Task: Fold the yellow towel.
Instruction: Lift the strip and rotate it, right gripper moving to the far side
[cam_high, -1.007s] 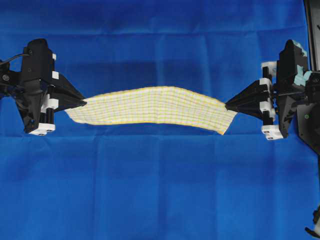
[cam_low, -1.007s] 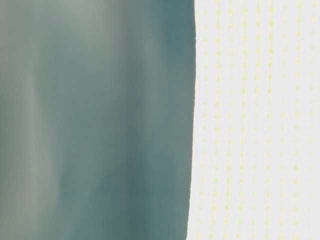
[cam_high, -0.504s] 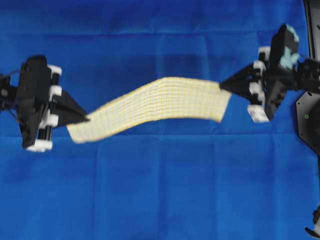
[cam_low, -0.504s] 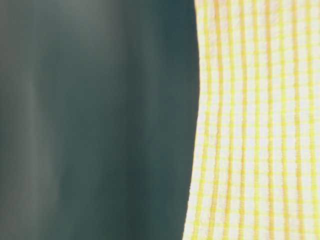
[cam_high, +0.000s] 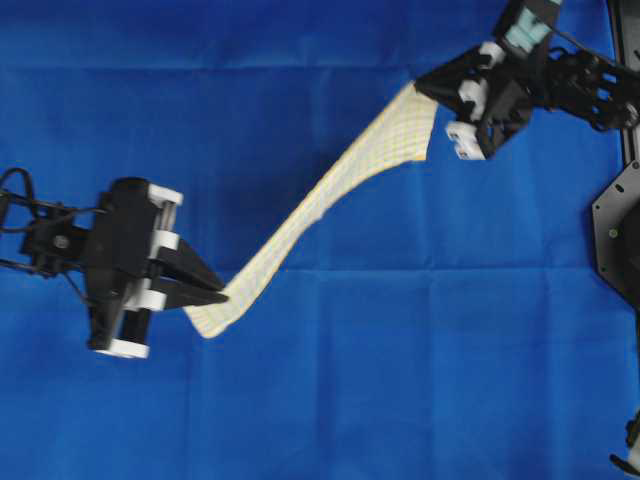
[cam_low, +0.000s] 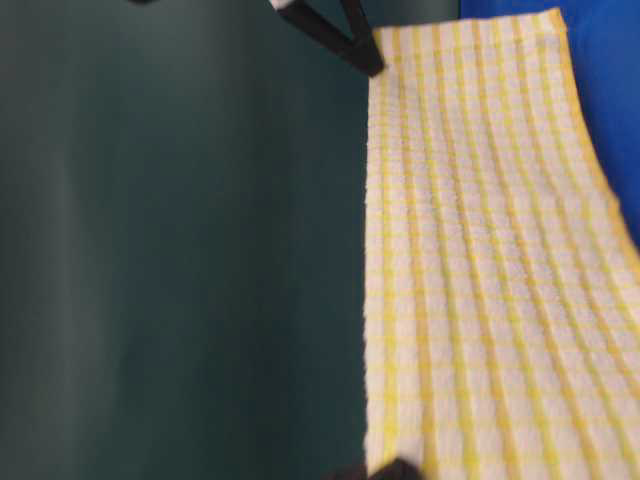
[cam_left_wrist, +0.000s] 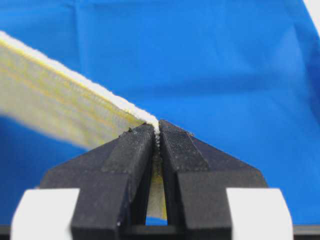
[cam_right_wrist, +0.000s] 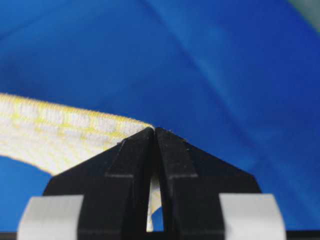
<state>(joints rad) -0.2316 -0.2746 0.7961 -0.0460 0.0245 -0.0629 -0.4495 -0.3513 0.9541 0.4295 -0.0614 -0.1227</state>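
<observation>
Left hand (cam_high: 222, 296) and right hand (cam_high: 420, 88) about level, both pinching yellow towel (cam_high: 320, 205) ends

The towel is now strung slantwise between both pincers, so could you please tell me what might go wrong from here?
1. Each pincer, left and right, pinches only a thin edge of the towel, so a harder pull could slip it free.
2. The towel hangs twisted and edge-on, so it may land creased or skewed on the blue cloth.

Both pincers (cam_high: 222, 296) (cam_high: 420, 87) clamped tight
</observation>
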